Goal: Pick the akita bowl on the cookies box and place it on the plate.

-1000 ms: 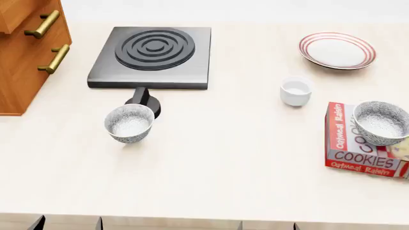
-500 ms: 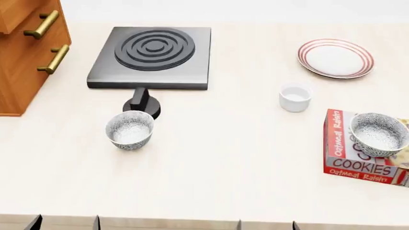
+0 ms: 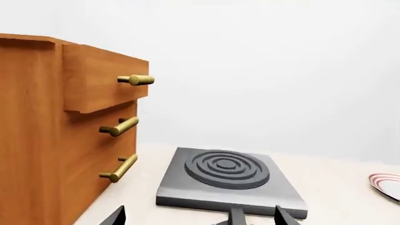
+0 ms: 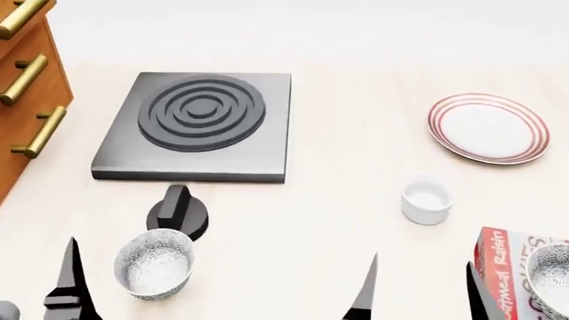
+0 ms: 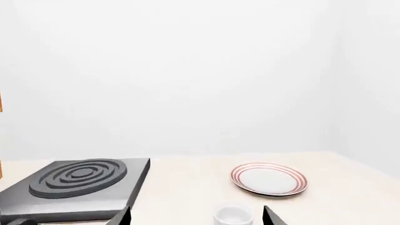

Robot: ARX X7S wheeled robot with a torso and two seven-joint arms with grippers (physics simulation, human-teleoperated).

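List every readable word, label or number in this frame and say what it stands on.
"Raisin": white lettering on the red edge of the cookies box, head view only.
Further lettering on the box is cut off by the frame edge and partly covered by the speckled bowl; unreadable.
No text on anything else.

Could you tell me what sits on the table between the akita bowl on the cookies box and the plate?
In the head view, a small white cup stands between the akita bowl and the plate.
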